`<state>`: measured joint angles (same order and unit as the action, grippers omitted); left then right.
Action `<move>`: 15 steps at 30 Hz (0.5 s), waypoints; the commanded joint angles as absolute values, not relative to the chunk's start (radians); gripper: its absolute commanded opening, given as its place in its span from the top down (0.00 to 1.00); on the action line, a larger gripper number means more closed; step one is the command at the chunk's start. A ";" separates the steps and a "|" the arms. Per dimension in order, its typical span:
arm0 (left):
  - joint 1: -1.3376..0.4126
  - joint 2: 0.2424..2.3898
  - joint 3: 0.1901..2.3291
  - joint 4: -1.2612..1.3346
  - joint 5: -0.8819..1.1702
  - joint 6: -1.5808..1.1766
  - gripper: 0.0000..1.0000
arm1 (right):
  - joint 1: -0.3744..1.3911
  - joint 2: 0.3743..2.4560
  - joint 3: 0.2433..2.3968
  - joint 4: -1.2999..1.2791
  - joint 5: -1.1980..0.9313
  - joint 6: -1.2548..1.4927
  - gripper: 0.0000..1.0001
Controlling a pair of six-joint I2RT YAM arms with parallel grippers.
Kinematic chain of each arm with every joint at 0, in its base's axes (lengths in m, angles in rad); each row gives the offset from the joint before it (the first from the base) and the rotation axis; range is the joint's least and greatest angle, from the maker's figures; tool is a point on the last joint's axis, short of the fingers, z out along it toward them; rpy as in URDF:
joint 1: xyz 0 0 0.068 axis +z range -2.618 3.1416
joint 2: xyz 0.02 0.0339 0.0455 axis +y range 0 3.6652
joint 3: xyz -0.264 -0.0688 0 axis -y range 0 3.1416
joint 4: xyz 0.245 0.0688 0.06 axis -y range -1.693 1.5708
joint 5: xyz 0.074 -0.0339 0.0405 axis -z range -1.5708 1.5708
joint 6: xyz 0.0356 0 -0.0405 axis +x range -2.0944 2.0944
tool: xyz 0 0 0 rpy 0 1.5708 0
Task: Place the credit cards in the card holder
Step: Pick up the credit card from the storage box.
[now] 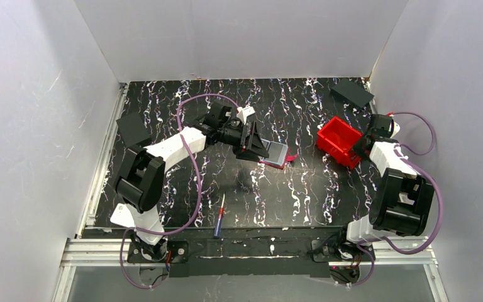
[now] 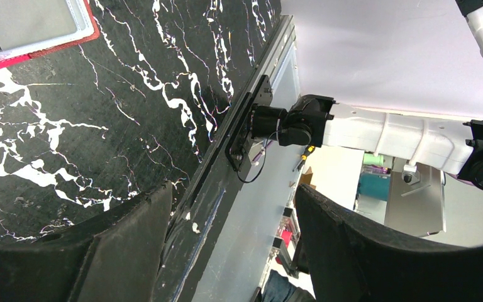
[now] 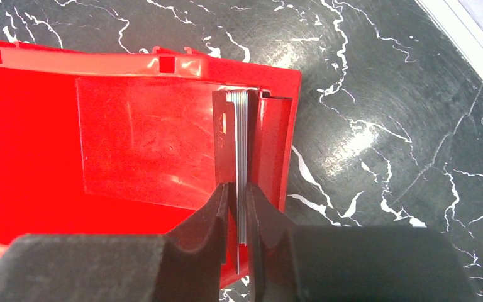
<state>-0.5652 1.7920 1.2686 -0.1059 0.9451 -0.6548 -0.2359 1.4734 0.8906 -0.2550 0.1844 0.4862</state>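
I see my right gripper (image 3: pixel 241 192) at the red bin (image 1: pixel 346 154), which sits toward the right side of the black marbled table (image 1: pixel 289 201). Its two fingers (image 3: pixel 217 214) are nearly together and pinch a thin stack of credit cards (image 3: pixel 242 138). The stack stands on edge over the inside of the bin, close to one side wall. I cannot tell whether the bottom edges of the cards touch the bin's floor. The card holder (image 1: pixel 275 154) lies open and flat on the table to the left of the bin, near it but not touching, with a grey face showing inside its red border. My left gripper (image 1: pixel 255 143) hangs on the side of the holder away from the bin, just beside it. In the left wrist view its fingers (image 2: pixel 132 233) stand wide apart with nothing between them, and only a corner of the holder shows at the top left. One flat black square (image 1: pixel 352 93) lies just beyond the bin near the far corner. A second black square (image 1: pixel 132 129) lies well apart from the bin at the far left. A thin pen-like tool (image 1: pixel 219 217) lies well to the bin's left, near the front edge.
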 commanded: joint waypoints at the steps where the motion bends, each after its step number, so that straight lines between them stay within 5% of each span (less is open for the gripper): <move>1: -0.569 1.784 1.272 -0.116 0.969 -0.643 0.30 | -0.245 1.447 0.921 -0.314 0.236 0.445 0.99; 15: -0.569 1.789 1.270 -0.110 0.974 -0.649 0.30 | -0.249 1.467 0.940 -0.387 0.281 0.410 0.79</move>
<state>-0.5652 1.7920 1.2686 -0.1055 0.9470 -0.6552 -0.2363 1.4727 0.9039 -0.2955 0.2142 0.4507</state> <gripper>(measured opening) 0.698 0.204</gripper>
